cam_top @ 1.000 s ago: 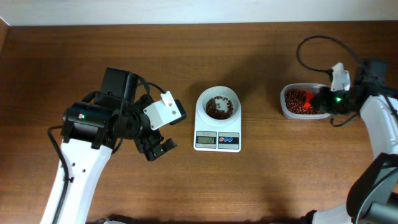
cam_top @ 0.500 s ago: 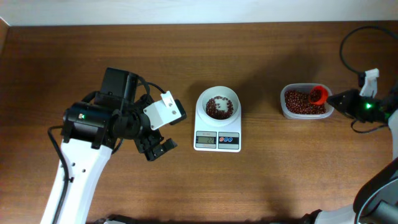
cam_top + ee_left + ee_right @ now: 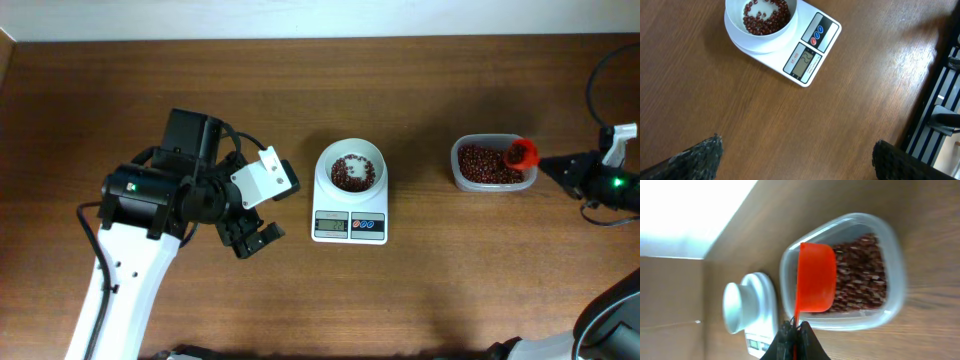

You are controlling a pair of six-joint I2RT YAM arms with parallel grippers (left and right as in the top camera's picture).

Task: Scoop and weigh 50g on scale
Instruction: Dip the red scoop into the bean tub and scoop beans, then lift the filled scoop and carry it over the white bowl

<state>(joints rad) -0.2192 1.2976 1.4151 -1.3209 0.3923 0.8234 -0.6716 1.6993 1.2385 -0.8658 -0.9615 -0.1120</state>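
The white scale (image 3: 350, 222) stands mid-table with a round white bowl (image 3: 350, 172) on top that holds red beans. In the left wrist view the scale (image 3: 807, 57) and its bowl (image 3: 760, 22) lie ahead of my left gripper (image 3: 796, 150). That gripper (image 3: 255, 238) is open, empty and left of the scale. My right gripper (image 3: 550, 164) is shut on the handle of an orange scoop (image 3: 520, 153). The scoop is over the right end of a clear tub (image 3: 462, 170) of beans. In the right wrist view the scoop (image 3: 816, 282) hides its contents above the tub (image 3: 892, 245).
The right arm's cable (image 3: 600, 80) loops over the table's far right corner. The left arm's white body (image 3: 130, 270) covers the front left. In the left wrist view a dark metal frame (image 3: 940, 105) shows past the table's edge.
My right gripper has drawn back to the right with the scoop, from inside the tub to its right end. The left arm has not moved.
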